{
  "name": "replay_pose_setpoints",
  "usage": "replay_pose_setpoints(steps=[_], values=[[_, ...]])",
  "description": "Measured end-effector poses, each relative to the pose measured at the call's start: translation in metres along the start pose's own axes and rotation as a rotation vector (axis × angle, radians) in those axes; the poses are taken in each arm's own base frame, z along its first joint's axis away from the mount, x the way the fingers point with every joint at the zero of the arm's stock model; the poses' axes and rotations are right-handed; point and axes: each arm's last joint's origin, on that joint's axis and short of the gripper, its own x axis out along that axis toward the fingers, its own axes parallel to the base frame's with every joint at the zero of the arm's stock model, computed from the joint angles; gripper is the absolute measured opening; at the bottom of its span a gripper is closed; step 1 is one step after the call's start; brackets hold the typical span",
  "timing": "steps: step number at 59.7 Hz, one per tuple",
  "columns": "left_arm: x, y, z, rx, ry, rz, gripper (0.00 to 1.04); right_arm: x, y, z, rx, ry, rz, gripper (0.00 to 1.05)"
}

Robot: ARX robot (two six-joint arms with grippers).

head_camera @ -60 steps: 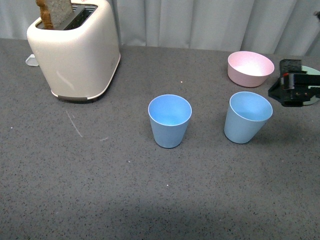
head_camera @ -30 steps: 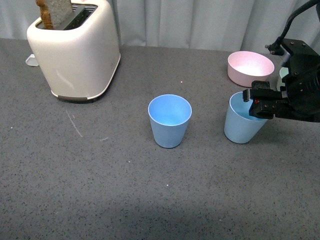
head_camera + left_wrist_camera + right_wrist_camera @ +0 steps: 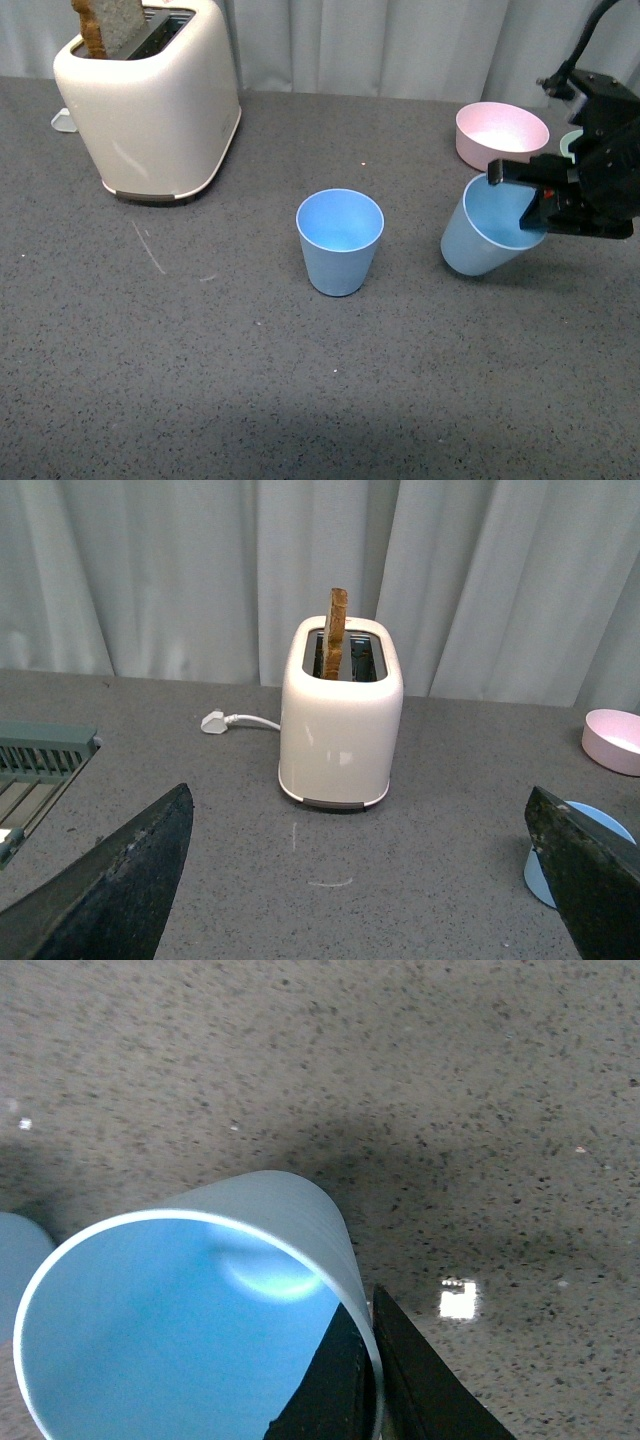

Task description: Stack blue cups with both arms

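Note:
One blue cup (image 3: 340, 242) stands upright in the middle of the grey table. The second blue cup (image 3: 478, 242) is at the right, tilted with its base swung left. My right gripper (image 3: 535, 208) is shut on its rim. In the right wrist view the right gripper (image 3: 368, 1310) pinches the cup wall (image 3: 180, 1330), one finger inside and one outside; the other cup's edge (image 3: 15, 1250) shows beside it. My left gripper (image 3: 358, 792) is open and empty above the table, facing the toaster; a blue cup (image 3: 545, 865) shows partly behind one finger (image 3: 590, 870).
A cream toaster (image 3: 150, 100) with a toast slice (image 3: 110, 25) stands at the back left, with a white plug (image 3: 63, 120) beside it. A pink bowl (image 3: 500, 135) sits at the back right, behind the held cup. A grey rack (image 3: 40, 770) shows in the left wrist view.
My right gripper came in from the right edge, reached the right cup's rim and shut on it. That cup has tipped, its base swinging left.

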Motion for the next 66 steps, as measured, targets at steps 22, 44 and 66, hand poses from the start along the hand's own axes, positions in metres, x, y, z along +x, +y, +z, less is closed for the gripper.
replay_pose_setpoints(steps=[22, 44, 66], values=[[0.000, 0.000, 0.000, 0.000, 0.000, 0.000, 0.98, -0.052, 0.071, 0.028, -0.072, -0.091, 0.253, 0.01], [0.000, 0.000, 0.000, 0.000, 0.000, 0.000, 0.98, -0.036, 0.100, 0.013, -0.122, -0.004, 0.266, 0.01], [0.000, 0.000, 0.000, 0.000, 0.000, 0.000, 0.98, -0.029, 0.102, 0.013, -0.128, -0.024, 0.263, 0.33]])
